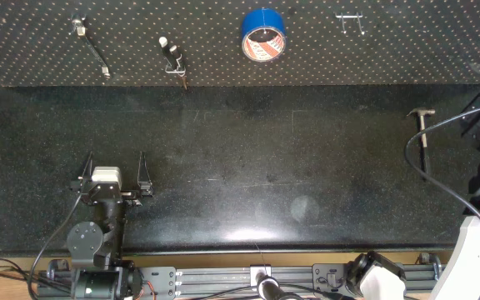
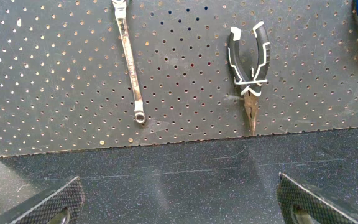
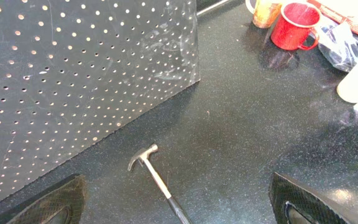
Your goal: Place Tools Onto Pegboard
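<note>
Looking down from the top, I see the pegboard standing along the 12 o'clock side of the black table. Three tools hang on it. The wrench is toward 11 o'clock, the pliers are just beside it at its 3 o'clock, and the roll of blue tape is close to 12 o'clock. At about 1 o'clock on the board there is a wire hook with nothing on it. The hammer is not on the board. It lies flat on the table at 3 o'clock, near the right end of the pegboard, its head pointing to the board and its handle pointing back toward my side. My left gripper is at about 8 o'clock on the table. Its fingers are spread wide and hold nothing, and it faces the wrench and the pliers. My right gripper is also spread wide and holds nothing. From its wrist camera the hammer's handle runs toward the gap between my two fingers, but neither finger touches it. A red mug stands on the table well apart from the hammer, beyond the right end of the board.
</note>
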